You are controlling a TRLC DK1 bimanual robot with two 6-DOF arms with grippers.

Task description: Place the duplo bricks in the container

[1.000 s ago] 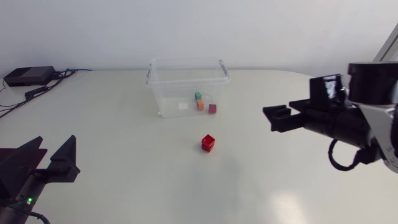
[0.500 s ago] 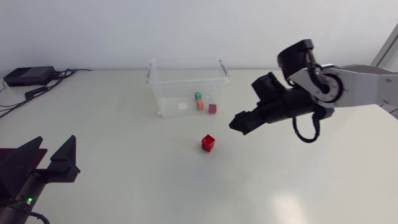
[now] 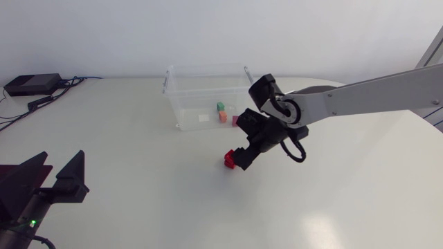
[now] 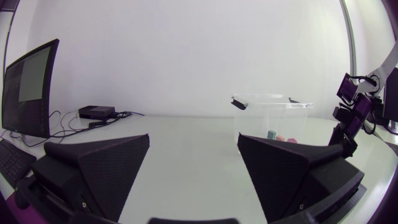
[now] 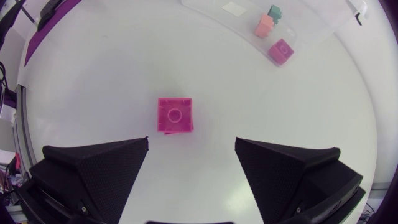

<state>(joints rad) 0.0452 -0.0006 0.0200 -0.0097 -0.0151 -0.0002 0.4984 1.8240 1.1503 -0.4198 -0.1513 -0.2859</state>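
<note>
Loose bricks: two red duplo bricks (image 3: 229, 160), one resting on the other, lie on the table (image 3: 138, 145) in front of the container (image 3: 181, 104), a little off its front wall and outside it.

Brick and right fingers: in the right wrist view the upper brick (image 5: 175, 116) sits hollow underside up just ahead of the right gripper (image 5: 191, 149). It is in line with the gap between the fingers but beyond their tips, touching neither, and a little nearer one finger than the other.

Right fingers: spread wide, holding nothing.

Right arm: it comes in from the right side. Its gripper (image 3: 239, 158) is low over the table in front of the container's right front corner and hides part of the bricks from above.

Container: one clear tub with handles, open at the top and upright on the table.

Bricks in the container: three, namely one green brick (image 3: 220, 106), one orange brick (image 3: 223, 117) touching it, and one dark pink brick (image 3: 236, 120) just beside them, all near the front right of the floor.

Other item in the container: one flat white piece (image 3: 203, 118) lies beside the bricks. I cannot tell whether it is a brick.

Left fingers: the left gripper (image 3: 52, 181) is spread wide with nothing between its fingers. It sits well apart from the container, towards the near left of the table.

Elsewhere: one black box (image 3: 31, 84) with cables lies far to the container's left.
</note>
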